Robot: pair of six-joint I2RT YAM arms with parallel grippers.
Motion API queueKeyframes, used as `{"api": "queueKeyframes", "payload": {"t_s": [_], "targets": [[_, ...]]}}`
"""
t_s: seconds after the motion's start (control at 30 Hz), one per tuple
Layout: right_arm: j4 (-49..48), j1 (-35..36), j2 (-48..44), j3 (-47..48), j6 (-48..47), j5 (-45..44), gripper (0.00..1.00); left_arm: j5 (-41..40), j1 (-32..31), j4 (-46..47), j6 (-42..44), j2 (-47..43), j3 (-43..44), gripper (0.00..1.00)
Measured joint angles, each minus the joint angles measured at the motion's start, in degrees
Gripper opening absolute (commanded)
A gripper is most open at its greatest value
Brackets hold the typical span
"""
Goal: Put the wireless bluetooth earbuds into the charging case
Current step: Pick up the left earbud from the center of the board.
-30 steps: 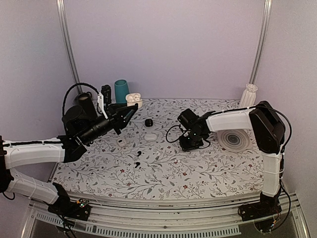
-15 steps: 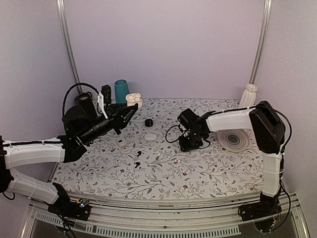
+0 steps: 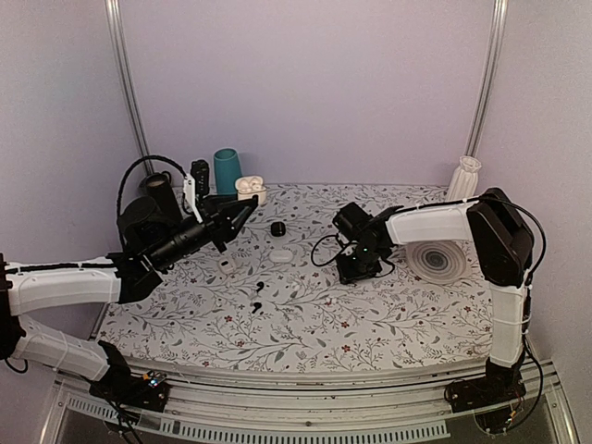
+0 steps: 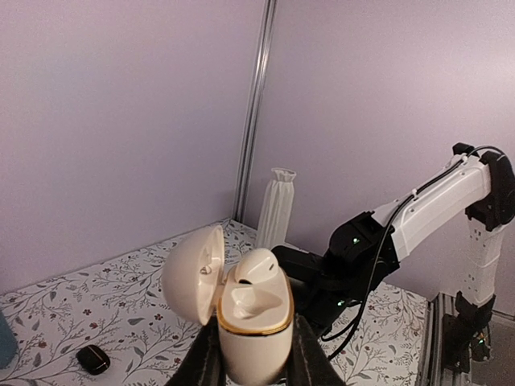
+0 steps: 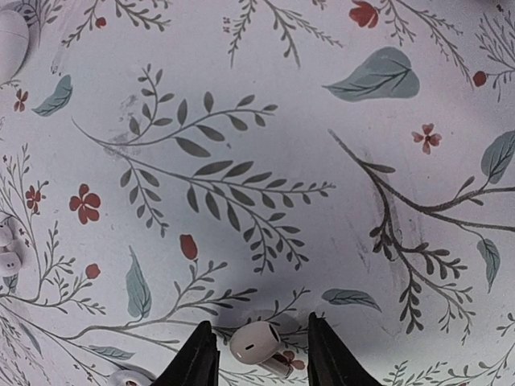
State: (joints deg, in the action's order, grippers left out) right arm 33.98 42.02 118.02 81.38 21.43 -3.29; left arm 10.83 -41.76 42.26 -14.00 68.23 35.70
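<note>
Left tool [image 4: 254,360] is clenched on the charging case [image 4: 251,318], bottom centre of the left wrist view, lid open, one seated earbud [image 4: 256,268]. Right tool [image 5: 259,338] is released, straddling the loose earbud [image 5: 256,344] on the counter [image 5: 241,121]. The bud is probably light, hard and slick, so pinch its round body gently.

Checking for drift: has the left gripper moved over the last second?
No. In the top view the left gripper holds the case at the same spot as before, just right of the teal cup.

Open tablecloth [image 3: 370,324] lines the near edge; teal cup [image 3: 227,169] and white vase [image 3: 465,176] block the back corners.
</note>
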Motion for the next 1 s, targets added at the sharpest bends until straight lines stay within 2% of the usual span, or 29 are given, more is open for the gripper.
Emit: {"api": "queueKeyframes", "payload": {"t_s": [0.37,0.53,0.67,1.0], "targets": [[0.8,-0.1,-0.2,0.0,0.0,0.3,0.42,0.0,0.0,0.0,-0.5,-0.2,-0.1,0.0],[0.8,-0.1,-0.7,0.0,0.0,0.6,0.51,0.0,0.0,0.1,-0.8,-0.2,-0.3,0.0],[0.8,-0.1,-1.1,0.0,-0.3,0.7,0.54,0.0,0.0,0.0,-0.9,-0.3,-0.9,0.0],[0.7,-0.1,-1.3,0.0,-0.6,1.3,0.52,-0.9,0.0,0.2,-0.9,-2.3,-2.1,0.0]]}}
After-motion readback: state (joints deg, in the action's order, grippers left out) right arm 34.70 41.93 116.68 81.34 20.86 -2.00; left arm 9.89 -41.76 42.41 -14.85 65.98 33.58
